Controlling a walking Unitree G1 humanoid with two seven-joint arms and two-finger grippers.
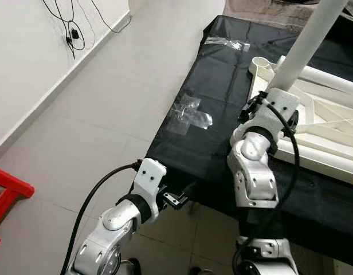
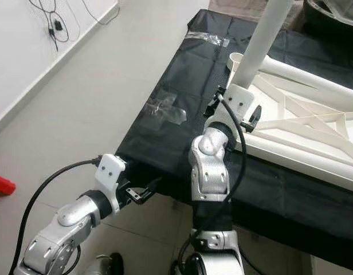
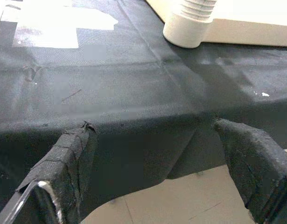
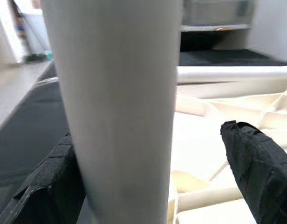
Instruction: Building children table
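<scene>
Left hand [image 1: 185, 197] waits wide at the near desk [image 1: 222, 86] edge; right hand [image 4: 157, 186] is open around one white leg [image 1: 305, 43], rising far-right above one tabletop [image 1: 331, 132].

Open floor [image 1: 102, 114] left of the black-covered table [image 1: 222, 86]; upturned white tabletop [image 1: 331, 132] and upright leg [image 1: 305, 43] crowding its right side.

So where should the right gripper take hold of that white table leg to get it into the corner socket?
Grip the white table leg low on its round shaft, just above the end, coming from the robot's side with one finger on each flank. The smooth tube offers even sides, and a low hold should steer the tip toward the corner socket of the upturned tabletop. The right gripper already straddles the shaft there.
</scene>
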